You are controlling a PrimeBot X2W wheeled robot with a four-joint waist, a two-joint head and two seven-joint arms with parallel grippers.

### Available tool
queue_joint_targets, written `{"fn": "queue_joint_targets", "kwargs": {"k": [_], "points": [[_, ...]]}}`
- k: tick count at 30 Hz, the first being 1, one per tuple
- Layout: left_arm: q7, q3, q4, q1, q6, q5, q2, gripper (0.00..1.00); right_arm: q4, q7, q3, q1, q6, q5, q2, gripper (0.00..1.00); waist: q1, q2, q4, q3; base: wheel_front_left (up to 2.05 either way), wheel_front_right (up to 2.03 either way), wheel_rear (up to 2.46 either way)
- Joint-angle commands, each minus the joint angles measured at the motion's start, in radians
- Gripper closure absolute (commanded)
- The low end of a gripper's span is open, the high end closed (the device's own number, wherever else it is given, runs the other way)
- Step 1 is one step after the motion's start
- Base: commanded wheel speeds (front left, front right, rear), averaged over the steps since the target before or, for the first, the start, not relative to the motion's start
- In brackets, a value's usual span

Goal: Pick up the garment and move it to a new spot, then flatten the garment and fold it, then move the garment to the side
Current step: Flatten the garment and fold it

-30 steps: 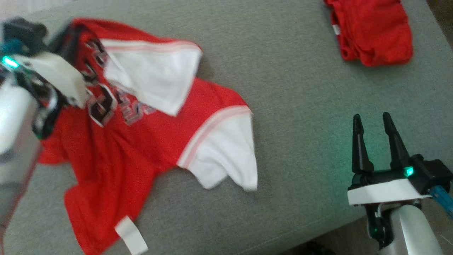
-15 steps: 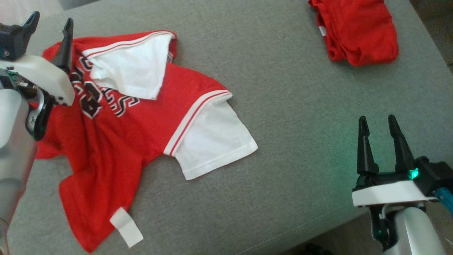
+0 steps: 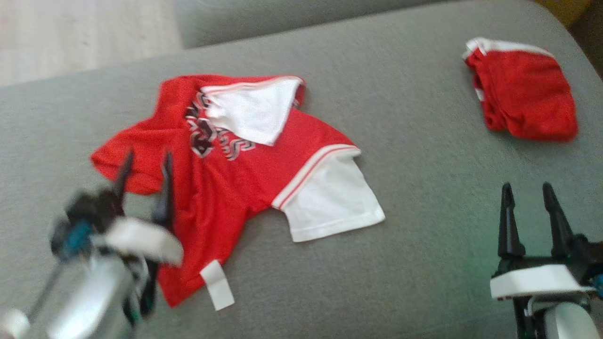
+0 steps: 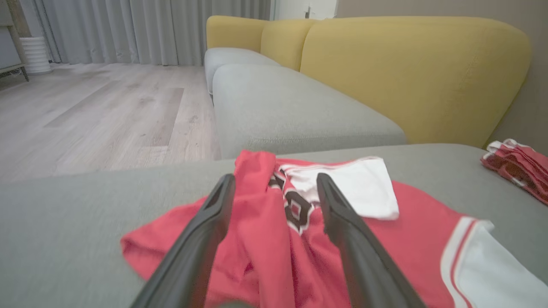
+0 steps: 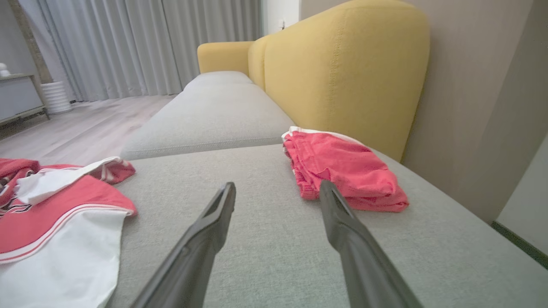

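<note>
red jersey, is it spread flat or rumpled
Rumpled: on the red jersey, one white sleeve lies folded over the chest lettering; the fabric is creased.

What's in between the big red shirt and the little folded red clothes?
Just bare grey sofa cushion lies between the shirt and the folded red clothes, as the head view shows.

Red-and-white garment (image 3: 235, 179), grey cushion (image 3: 414, 197)

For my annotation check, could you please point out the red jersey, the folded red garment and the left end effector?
red jersey (image 3: 226, 186), head view, on the red body below the lettering.
folded red garment (image 3: 527, 100), head view, middle of its top layer.
left end effector (image 3: 147, 158), head view, midway between its fingertips.
</note>
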Motion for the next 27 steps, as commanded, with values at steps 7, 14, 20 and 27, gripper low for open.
{"fn": "queue_joint_targets", "kwargs": {"k": [7, 14, 20, 27], "points": [[-0.021, 0.083, -0.157, 0.25, 0.091, 0.071, -0.031, 0.0, 0.032, -0.004, 0.014, 0.034, 0.007, -0.03, -0.009, 0.0, 0.0002, 0.0, 0.146, -0.135, 0.0, 0.0, 0.0], [-0.021, 0.192, -0.195, 0.409, 0.044, 0.204, -0.102, 0.0, 0.095, -0.004, 0.045, 0.06, 0.007, -0.026, -0.009, 0.0, 0.0002, 0.0, 0.195, -0.154, 0.0, 0.0, 0.0], [-0.021, 0.298, -0.18, 0.461, -0.021, 0.29, -0.158, 0.0, 0.132, -0.004, 0.072, 0.051, 0.007, -0.026, -0.009, 0.0, 0.0002, 0.0, 0.205, -0.156, 0.0, 0.0, 0.0], [-0.021, 0.374, -0.162, 0.468, -0.082, 0.363, -0.214, 0.0, 0.147, -0.004, 0.091, 0.044, 0.007, -0.021, -0.009, 0.0, 0.0002, 0.0, 0.198, -0.154, 0.0, 0.0, 0.0]]}}
